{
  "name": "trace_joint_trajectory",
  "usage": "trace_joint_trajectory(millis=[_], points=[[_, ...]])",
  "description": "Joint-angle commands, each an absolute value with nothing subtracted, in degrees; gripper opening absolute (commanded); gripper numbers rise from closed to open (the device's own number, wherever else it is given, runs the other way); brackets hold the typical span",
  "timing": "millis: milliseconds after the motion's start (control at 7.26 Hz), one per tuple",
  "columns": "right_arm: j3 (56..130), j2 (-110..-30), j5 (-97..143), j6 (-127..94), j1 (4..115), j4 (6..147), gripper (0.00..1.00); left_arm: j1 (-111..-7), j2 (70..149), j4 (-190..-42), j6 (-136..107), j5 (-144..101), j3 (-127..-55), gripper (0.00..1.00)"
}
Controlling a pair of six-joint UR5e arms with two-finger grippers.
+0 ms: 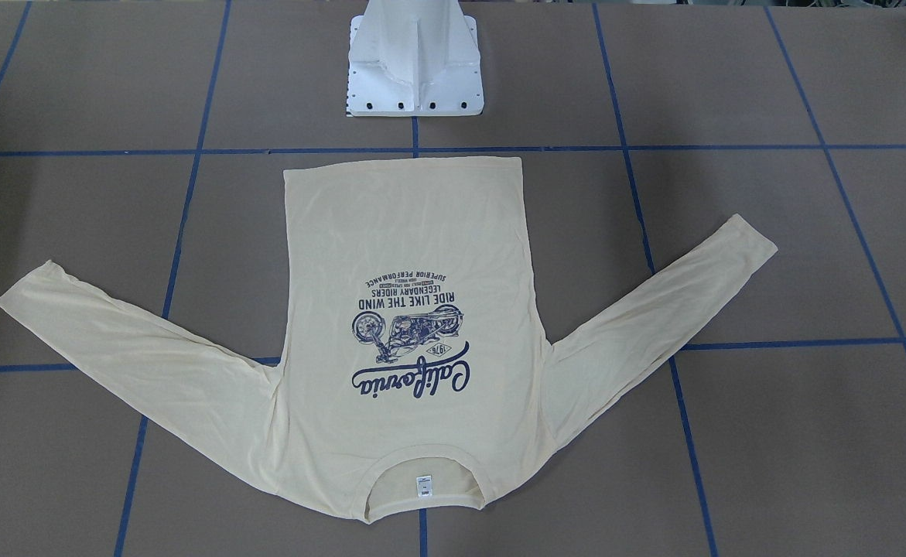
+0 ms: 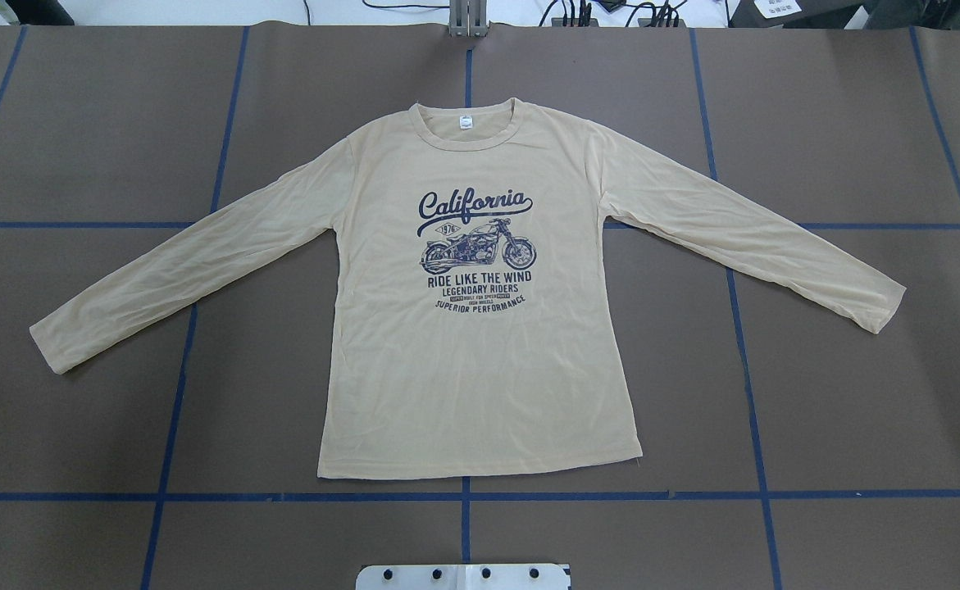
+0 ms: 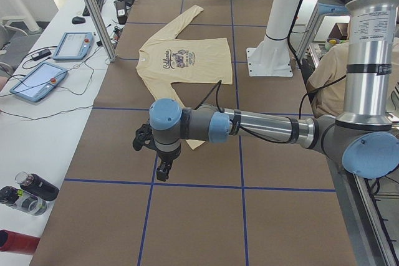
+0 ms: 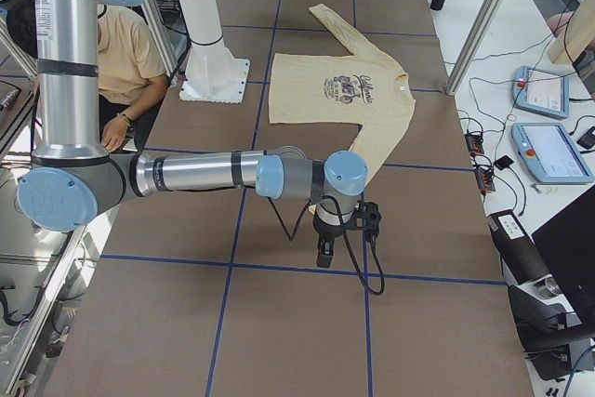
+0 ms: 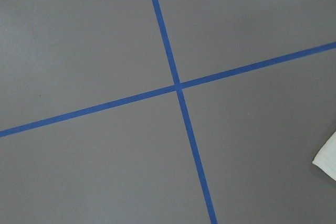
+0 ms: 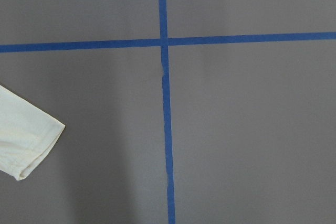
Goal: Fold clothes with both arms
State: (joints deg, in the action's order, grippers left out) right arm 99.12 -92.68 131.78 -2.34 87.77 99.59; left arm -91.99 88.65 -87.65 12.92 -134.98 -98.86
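Overhead exterior: long-sleeved shirt (image 2: 480, 369) flat, print up; left gripper (image 3: 162, 171), right gripper (image 4: 323, 253) out of frame, open or closed: cannot tell. Pinch cuffs squarely; fold inward together.

So the right arm (image 4: 200, 174) comes in low from the left across the brown table (image 4: 437, 332), with its pincer (image 4: 323, 258) pointing down just over a blue tape line (image 4: 232, 263). Honestly can't tell from this angle if the jaws are apart. Further back the cream shirt (image 4: 297, 90) lies flat, print up, with one sleeve running toward the wrist. A white pedestal (image 4: 212, 72) stands near it, and a person in a yellow top (image 4: 130, 44) is at the left edge.
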Motion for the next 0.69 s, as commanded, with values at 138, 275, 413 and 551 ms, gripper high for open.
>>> trace_joint_trajectory(millis=[138, 275, 413, 551], points=[[99.75, -92.11, 134.29, -2.55, 81.33, 98.88, 1.0, -91.93, 88.51, -88.24, 13.1, -138.76, -99.66, 1.0], [99.32, -92.2, 134.04, -4.03, 78.43, 93.48, 1.0, -91.93, 88.51, -88.24, 12.83, -139.39, -100.02, 1.0], [98.01, -92.2, 134.21, -8.39, 77.44, 86.9, 1.0, -91.93, 88.51, -88.24, 11.87, -139.39, -100.28, 1.0], [96.17, -92.28, 134.21, -15.75, 75.52, 81.62, 1.0, -91.93, 88.51, -88.5, 11.69, -139.39, -100.46, 1.0]])
